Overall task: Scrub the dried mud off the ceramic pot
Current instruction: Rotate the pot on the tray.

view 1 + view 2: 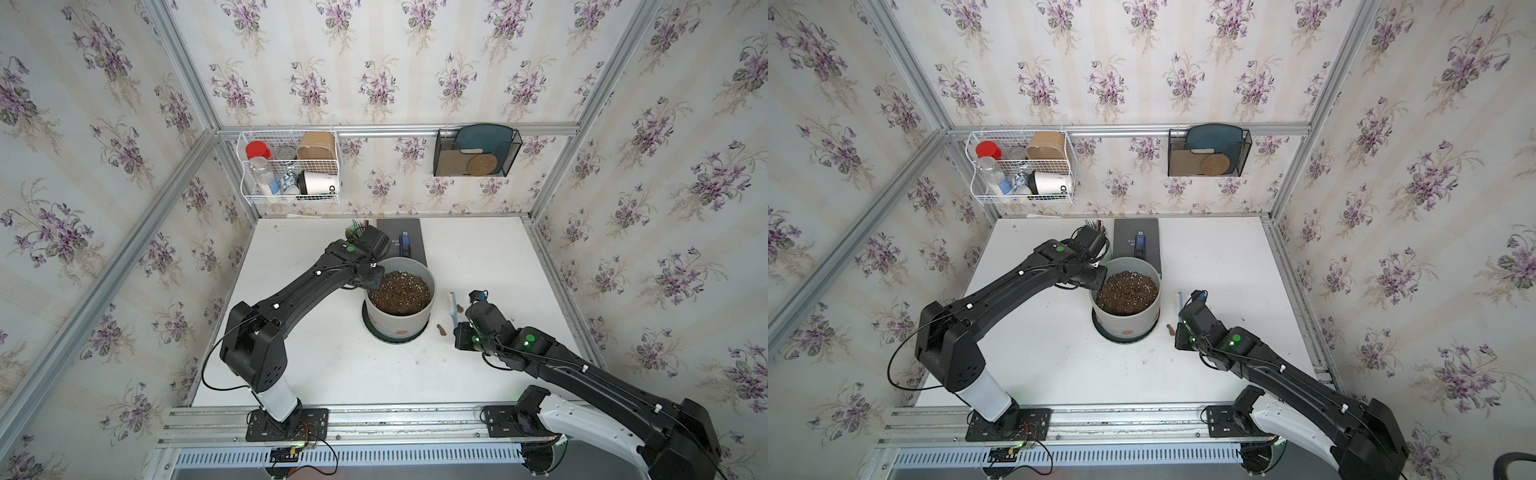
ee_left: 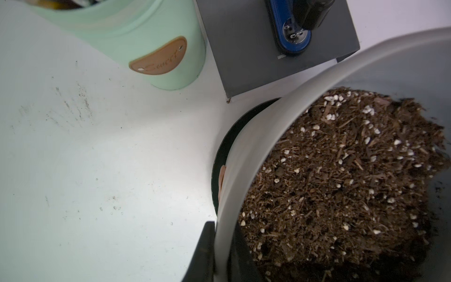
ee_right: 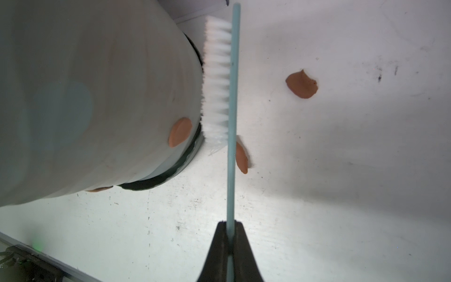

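The ceramic pot (image 1: 397,322) stands mid-table (image 1: 332,374) in its black saucer (image 1: 392,338), full of soil (image 1: 399,293). The left gripper (image 2: 223,246) pinches its rim, one finger inside and one outside. The right gripper (image 3: 230,228) clamps a brush (image 3: 232,122), bristles facing the wall just beside it. Two flakes of dried mud (image 3: 302,84) lie on the table, but patches (image 3: 180,131) cling to the pot, so the scrubbing looks partly done.
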`<state>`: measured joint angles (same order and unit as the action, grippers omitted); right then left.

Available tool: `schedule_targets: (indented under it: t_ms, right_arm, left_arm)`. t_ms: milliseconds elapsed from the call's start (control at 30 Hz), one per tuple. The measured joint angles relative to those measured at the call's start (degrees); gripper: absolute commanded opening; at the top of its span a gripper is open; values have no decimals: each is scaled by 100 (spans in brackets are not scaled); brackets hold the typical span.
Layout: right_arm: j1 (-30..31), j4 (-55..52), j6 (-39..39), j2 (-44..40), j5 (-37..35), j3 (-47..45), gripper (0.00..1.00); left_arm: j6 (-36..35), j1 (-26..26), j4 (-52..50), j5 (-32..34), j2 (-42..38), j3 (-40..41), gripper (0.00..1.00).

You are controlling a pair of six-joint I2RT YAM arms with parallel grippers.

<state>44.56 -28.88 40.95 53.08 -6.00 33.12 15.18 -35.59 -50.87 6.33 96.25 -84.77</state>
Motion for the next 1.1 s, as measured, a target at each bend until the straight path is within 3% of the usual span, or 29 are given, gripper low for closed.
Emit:
schedule_targets:
  t_ms: [300,567,767,900,1000,1100]
  right_arm:
    - [-11,72,-2,20,195,-46,0]
    - [-11,111,0,-68,267,-175,0]
    - [-13,199,68,-120,284,-219,0]
    - [-151,282,66,-116,439,-334,0]
    - [-317,398,68,-15,625,-402,0]
    - [-374,496,66,164,737,-402,0]
  left_arm:
    - [118,149,175,-302,201,-317,34]
    - [-55,192,387,-466,575,-619,35]
    - [-125,221,457,-468,535,-494,27]
    - [-271,232,459,-490,396,-332,18]
    - [-407,229,369,-529,308,-238,5]
    - [-201,238,391,-424,271,-179,1]
